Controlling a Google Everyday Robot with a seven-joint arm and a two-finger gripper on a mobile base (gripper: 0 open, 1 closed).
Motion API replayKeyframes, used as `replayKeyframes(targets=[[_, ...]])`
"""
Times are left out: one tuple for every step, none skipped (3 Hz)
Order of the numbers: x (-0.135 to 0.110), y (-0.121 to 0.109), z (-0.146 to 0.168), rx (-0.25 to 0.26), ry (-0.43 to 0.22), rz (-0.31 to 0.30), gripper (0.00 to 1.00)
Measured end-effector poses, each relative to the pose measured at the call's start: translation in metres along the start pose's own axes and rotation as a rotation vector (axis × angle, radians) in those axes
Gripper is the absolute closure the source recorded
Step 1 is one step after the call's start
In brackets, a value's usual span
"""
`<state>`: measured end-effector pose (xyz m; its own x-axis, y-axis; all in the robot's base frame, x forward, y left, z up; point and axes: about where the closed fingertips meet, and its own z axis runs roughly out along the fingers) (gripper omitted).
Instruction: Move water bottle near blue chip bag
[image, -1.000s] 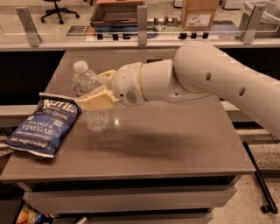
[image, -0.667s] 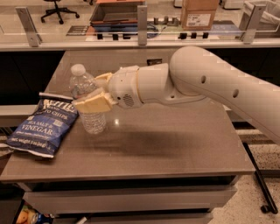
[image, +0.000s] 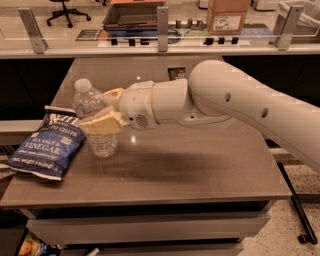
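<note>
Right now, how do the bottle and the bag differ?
The bottle is clear ribbed plastic; the bag is dark blue with white lettering. The bottle is upright; the bag lies flat. The gripper is at the bottle's middle; nothing holds the bag. Both are at the left of the table, side by side.

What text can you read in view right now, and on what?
"VINEGAR", with "SEA SALT &" above it: blue chip bag.
"CHIPS": same bag, upper part.
Label on the cardboard box: too small to read.
Label on the water bottle, at the gripper beside the bag: unreadable.
</note>
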<state>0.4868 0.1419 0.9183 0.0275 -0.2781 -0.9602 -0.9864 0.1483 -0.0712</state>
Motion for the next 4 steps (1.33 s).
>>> replayKeyframes(targets=[[-0.0014,0.0017,0.0013,-0.003,0.000,-0.003,0.60],[-0.0027,0.0033,0.0027,-0.006,0.001,-0.006,0.36],[-0.0041,0.0050,0.0040,-0.009,0.001,-0.009,0.13],[-0.0054,0.0066,0.0054,-0.012,0.002,-0.012,0.00]])
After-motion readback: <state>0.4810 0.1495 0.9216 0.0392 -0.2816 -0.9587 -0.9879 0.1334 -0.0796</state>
